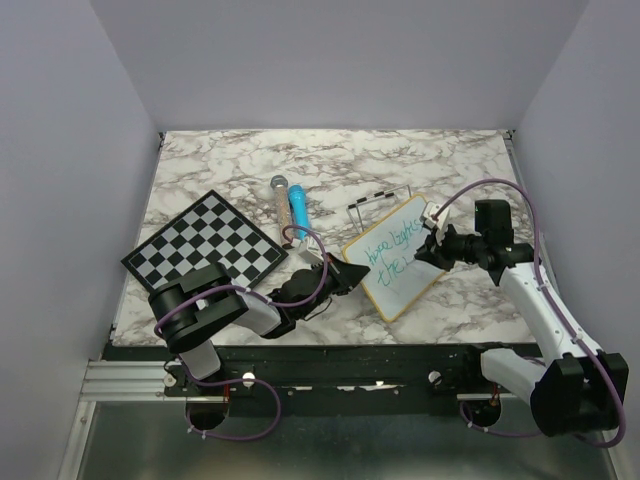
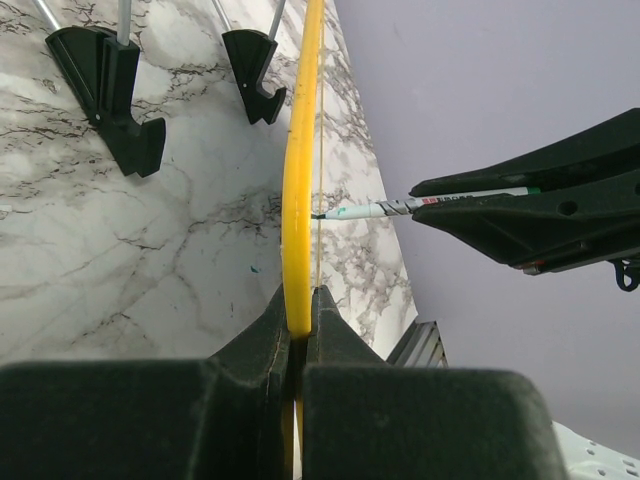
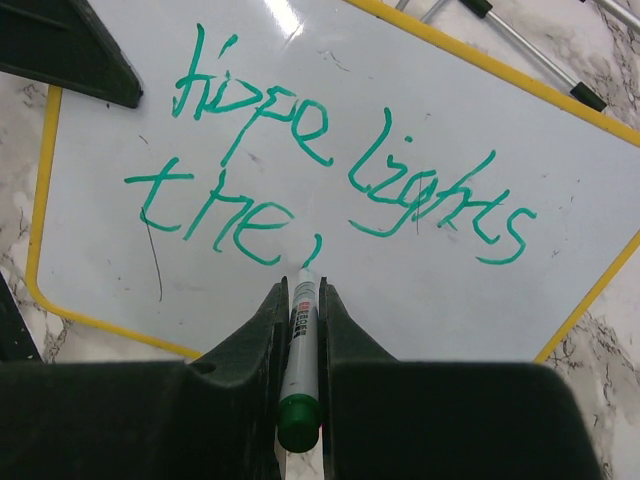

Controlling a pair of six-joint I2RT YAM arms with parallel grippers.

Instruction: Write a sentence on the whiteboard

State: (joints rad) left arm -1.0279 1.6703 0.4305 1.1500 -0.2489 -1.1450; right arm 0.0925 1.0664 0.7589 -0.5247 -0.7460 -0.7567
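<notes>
- Chessboard (image 1: 203,248): is lying well to the left of the left end effector (image 1: 345,272), clear of the work.
- Blue tube (image 1: 298,210): is lying beyond that end effector, apart from the board.
- Left end effector: fingers are pressing together, clamping the near-left edge of the whiteboard's (image 1: 425,268) frame and holding it up above the desk (image 1: 450,160).
- Whiteboard: is sitting between the two end effectors, turned corner-on to the arms.
- Sentence (image 3: 330,170): "Hope lights" is filling line one and "the" is starting line two, with one short stroke after it. By judgement, about three-quarters is done and the last word is waiting.
- Green marker (image 3: 298,330): the right end effector (image 3: 300,290) is clamping it, tip at or just off the surface, right of "the".
- Open room: bare white is running rightward from the tip under "lights", likely enough for a short word. The frame's lower-right edge is limiting the stroke, and the side wall is standing near the right arm.
</notes>
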